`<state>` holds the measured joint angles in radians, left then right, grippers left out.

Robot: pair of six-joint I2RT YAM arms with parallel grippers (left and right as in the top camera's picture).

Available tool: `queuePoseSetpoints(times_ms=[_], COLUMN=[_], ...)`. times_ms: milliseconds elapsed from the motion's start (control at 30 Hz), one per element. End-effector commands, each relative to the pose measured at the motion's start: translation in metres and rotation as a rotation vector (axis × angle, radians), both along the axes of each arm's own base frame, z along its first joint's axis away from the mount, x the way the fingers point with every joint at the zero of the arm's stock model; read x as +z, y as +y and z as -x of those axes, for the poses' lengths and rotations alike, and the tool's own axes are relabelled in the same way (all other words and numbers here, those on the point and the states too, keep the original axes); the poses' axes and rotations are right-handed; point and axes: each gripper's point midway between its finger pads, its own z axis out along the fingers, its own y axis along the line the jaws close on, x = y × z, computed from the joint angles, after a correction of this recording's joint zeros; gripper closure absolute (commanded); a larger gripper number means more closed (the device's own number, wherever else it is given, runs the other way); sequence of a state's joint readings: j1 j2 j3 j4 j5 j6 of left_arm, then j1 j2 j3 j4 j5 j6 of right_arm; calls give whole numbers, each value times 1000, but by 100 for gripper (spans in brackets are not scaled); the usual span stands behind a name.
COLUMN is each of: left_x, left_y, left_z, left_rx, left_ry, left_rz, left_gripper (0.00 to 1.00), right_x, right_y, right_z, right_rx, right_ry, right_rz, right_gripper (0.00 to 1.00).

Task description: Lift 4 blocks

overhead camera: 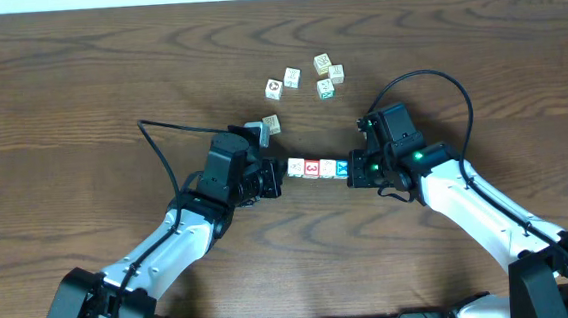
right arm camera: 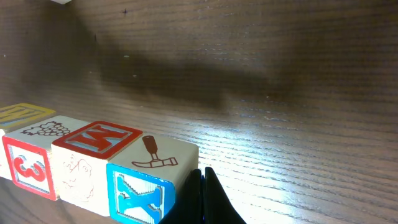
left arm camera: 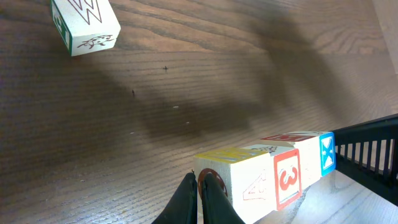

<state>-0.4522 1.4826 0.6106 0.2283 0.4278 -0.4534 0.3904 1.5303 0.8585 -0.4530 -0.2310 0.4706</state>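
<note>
Blocks: four in a straight row, face to face, centre of the overhead frame just below the middle. They are held up in the air, well over the bench; there is a clear gap under them. Order left to right in frame: white, red-faced block, white, blue-faced block.

Left tool is clenched, fingers pressed together with nothing between them. Its tip butts the white block at the left end of the row. Right tool is also clenched and empty, tip against the blue-faced block at the right end. So the row is pinched end to end between two closed tips and neither tool grasps it.

Loose cubes cluster at upper centre, well apart from the row. One stray cube lies near the left arm, up and left of the row.

Handling, my read: small rigid cubes, likely wood, light, with smooth printed faces that are probably a bit slippery. They won't crush. The weak point is the three joints: only friction holds the row, so it could buckle or drop a middle block if pressure eases or one side rises faster. Best hold is the centre of each end face, pushing straight along the row, both arms rising level together.
</note>
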Motion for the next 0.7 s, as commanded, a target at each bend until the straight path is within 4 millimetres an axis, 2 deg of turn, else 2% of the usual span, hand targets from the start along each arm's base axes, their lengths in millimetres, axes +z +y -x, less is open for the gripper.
queuePoseSetpoints(times_ms=[0,667], left_x=[36,37], left_y=[-37,-37], left_z=[14,14], left_rx=[-157,-158], left_ry=[-19,-20], left_rz=[137,137], left_gripper=[93,93], right_x=[45,52], right_y=[56,57], right_z=[7,5], right_rx=[167,179], right_ry=[-17,-25], right_rz=[-242,-238], right_gripper=[99,99])
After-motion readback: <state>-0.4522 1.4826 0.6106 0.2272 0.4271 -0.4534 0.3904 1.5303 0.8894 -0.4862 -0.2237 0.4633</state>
